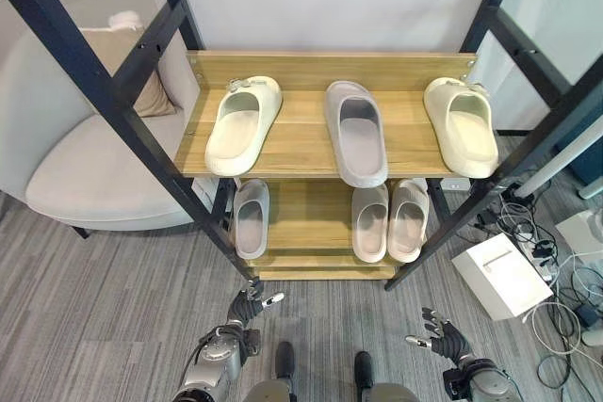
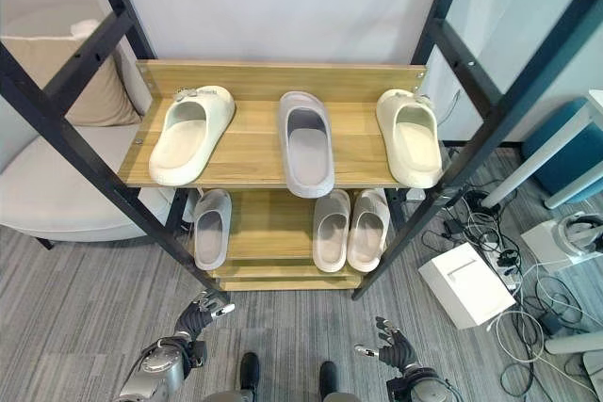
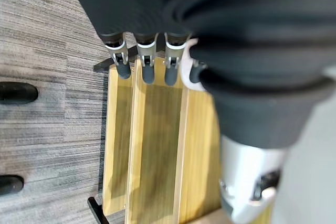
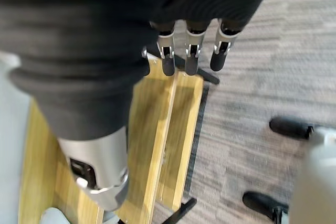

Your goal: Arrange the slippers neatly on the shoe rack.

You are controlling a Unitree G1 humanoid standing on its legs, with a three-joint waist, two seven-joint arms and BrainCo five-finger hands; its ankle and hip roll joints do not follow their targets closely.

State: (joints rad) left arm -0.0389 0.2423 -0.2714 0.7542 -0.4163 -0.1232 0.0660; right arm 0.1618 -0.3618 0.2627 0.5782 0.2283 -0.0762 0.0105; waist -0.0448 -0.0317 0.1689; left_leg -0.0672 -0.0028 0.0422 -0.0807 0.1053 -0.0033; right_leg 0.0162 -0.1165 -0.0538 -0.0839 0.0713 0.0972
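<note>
Left eye view: six slippers are seen on the shoe rack (image 1: 311,65), and both hands are held low in front of it.
On the top shelf (image 1: 301,143) a cream slipper (image 1: 243,124), a grey slipper (image 1: 356,132) and another cream slipper (image 1: 461,125) are set well apart. On the lower shelf (image 1: 311,223) one grey slipper (image 1: 251,217) is placed alone, and a pale pair (image 1: 390,221) is placed side by side. The left hand (image 1: 247,307) and the right hand (image 1: 439,333) are empty, with fingers (image 3: 148,69) kept loose and spread.

Even bright light, blurred wrist close-ups
</note>
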